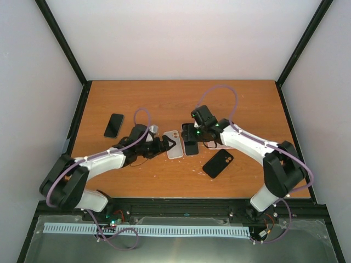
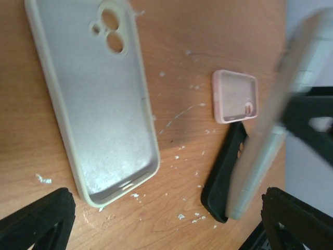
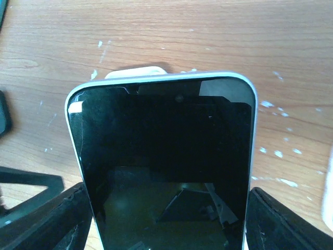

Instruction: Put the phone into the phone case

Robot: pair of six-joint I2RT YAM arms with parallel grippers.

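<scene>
i hold the phone [image 3: 166, 156] clamped in the right gripper [image 1: 191, 132]. the pale case [image 1: 174, 144] lies cavity up just to its left, long axes roughly parallel. the left gripper [image 2: 164, 208] stands open at the case's end, holding nothing.

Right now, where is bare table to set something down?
Bare: the far table strip by the back wall; the near strip between left arm and black case. Crowded: the middle, around pale case and held phone.
</scene>
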